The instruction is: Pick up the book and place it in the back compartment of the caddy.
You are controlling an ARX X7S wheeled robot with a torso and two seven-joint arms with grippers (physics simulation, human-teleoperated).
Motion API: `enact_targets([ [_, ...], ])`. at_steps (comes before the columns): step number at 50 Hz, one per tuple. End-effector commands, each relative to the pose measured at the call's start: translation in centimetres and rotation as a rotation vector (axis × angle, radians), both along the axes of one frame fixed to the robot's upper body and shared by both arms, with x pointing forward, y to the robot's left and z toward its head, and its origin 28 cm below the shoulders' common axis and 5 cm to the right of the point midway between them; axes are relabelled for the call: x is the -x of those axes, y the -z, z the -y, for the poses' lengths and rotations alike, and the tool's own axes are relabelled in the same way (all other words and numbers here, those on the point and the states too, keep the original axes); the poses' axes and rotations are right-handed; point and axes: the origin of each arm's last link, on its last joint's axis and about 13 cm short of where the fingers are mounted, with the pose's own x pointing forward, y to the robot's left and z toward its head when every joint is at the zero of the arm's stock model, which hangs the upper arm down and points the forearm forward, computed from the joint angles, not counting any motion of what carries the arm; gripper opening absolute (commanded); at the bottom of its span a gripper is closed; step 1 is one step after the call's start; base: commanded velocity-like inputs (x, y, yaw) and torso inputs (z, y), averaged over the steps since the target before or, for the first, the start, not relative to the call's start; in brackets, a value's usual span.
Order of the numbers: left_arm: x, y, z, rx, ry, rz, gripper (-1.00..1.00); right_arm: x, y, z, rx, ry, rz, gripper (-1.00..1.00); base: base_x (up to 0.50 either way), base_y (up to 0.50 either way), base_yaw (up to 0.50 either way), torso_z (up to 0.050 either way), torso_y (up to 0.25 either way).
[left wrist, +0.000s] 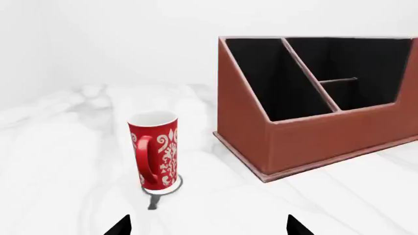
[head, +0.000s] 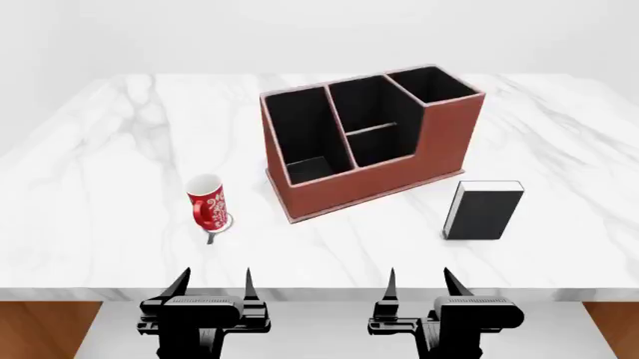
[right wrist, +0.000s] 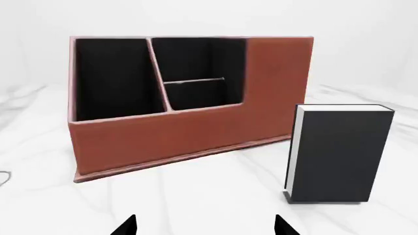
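Both grippers hang at the near edge of the white marble table (head: 90, 187), fingers spread wide and holding nothing. The black hardback book (head: 485, 211) stands upright ahead of the right gripper (head: 418, 283) and slightly to its right, well apart. The red-brown caddy (head: 372, 140) sits farther ahead, between the two grippers' lines. The red patterned mug (head: 206, 203) stands ahead of the left gripper (head: 212, 281).

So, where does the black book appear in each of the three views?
Head view: the book stands on the marble table, at the right, in front of the caddy's taller end.
Right wrist view: it fills the lower right.
Left wrist view: not in it; only the red mug and the caddy show.
Shared landmark: the caddy, visible in all three.
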Motion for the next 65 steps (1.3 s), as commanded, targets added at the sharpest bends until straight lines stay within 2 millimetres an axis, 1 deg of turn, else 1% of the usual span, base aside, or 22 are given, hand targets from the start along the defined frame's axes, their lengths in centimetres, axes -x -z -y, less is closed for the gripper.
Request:
enact_targets([
  [1, 0.2, 0.2, 0.1, -0.009, 0.013, -0.001, 1.0, 0.1, 0.1, -0.1, 0.002, -0.01, -0.006, 1.0, 0.0, 0.0, 0.0, 0.0, 0.0],
  [6, 0.3, -0.1, 0.1, -0.011, 0.026, -0.004, 1.0, 0.3, 0.1, -0.2, -0.005, -0.024, -0.019, 1.0, 0.0, 0.0, 0.0, 0.0, 0.0],
  [12, 0.3, 0.0, -0.1, -0.015, 0.028, -0.007, 1.0, 0.1, 0.2, -0.1, -0.009, -0.03, -0.031, 1.0, 0.0, -0.07, 0.0, 0.0, 0.0],
  [28, 0.2, 0.1, -0.2, -0.055, 0.013, -0.002, 1.0, 0.2, 0.2, -0.1, -0.003, -0.039, -0.037, 1.0, 0.0, -0.5, 0.0, 0.0, 0.0],
  [39, 0.3, 0.2, -0.2, -0.042, 0.014, -0.005, 1.0, 0.2, 0.1, 0.0, -0.024, -0.022, -0.035, 1.0, 0.0, -0.5, 0.0, 0.0, 0.0],
  [48, 0.2, 0.1, -0.3, -0.041, 0.011, -0.015, 1.0, -0.3, -0.6, 0.1, -0.02, -0.015, -0.031, 1.0, 0.0, 0.0, 0.0, 0.0, 0.0],
  [51, -0.1, -0.3, -0.3, -0.047, 0.016, -0.015, 1.0, -0.5, -1.0, 0.1, -0.003, -0.009, -0.02, 1.0, 0.0, 0.0, 0.0, 0.0, 0.0],
  [53, -0.5, -0.9, -0.4, -0.064, 0.018, -0.017, 1.0, -0.7, -1.7, 0.2, 0.0, -0.021, -0.024, 1.0, 0.0, 0.0, 0.0, 0.0, 0.0],
  [54, -1.0, -2.1, -0.5, -0.067, 0.022, -0.015, 1.0, -1.0, -3.0, 0.3, 0.002, -0.036, -0.02, 1.0, 0.0, 0.0, 0.0, 0.0, 0.0],
  [57, -1.4, -4.1, -0.6, -0.071, 0.033, -0.01, 1.0, -1.5, -5.2, 0.5, -0.018, -0.082, -0.025, 1.0, 0.0, 0.0, 0.0, 0.0, 0.0],
  [58, -1.6, -5.2, -0.7, -0.097, 0.037, -0.002, 1.0, -1.7, -6.5, 0.6, -0.051, -0.121, -0.04, 1.0, 0.0, 0.0, 0.0, 0.0, 0.0],
  [59, -1.8, -6.1, -0.8, -0.09, 0.043, -0.001, 1.0, -1.9, -7.4, 0.7, -0.049, -0.127, -0.04, 1.0, 0.0, 0.0, 0.0, 0.0, 0.0],
  [60, -2.0, -7.3, -0.9, -0.101, 0.045, 0.008, 1.0, -2.2, -8.6, 0.8, -0.02, -0.118, -0.015, 1.0, 0.0, 0.0, 0.0, 0.0, 0.0],
  [61, -2.1, -7.7, -0.9, -0.109, 0.046, 0.012, 1.0, -2.3, -9.0, 0.9, -0.015, -0.116, -0.005, 1.0, 0.0, 0.0, 0.0, 0.0, 0.0],
  [62, -2.4, -9.2, -1.0, -0.116, 0.047, 0.029, 1.0, -2.8, -10.4, 1.0, 0.003, -0.1, 0.026, 1.0, 0.0, 0.0, 0.0, 0.0, 0.0],
  [65, -2.9, -11.2, -1.3, -0.149, 0.036, 0.067, 1.0, -3.5, -12.2, 1.2, 0.008, -0.075, 0.038, 1.0, 0.0, 0.0, 0.0, 0.0, 0.0],
])
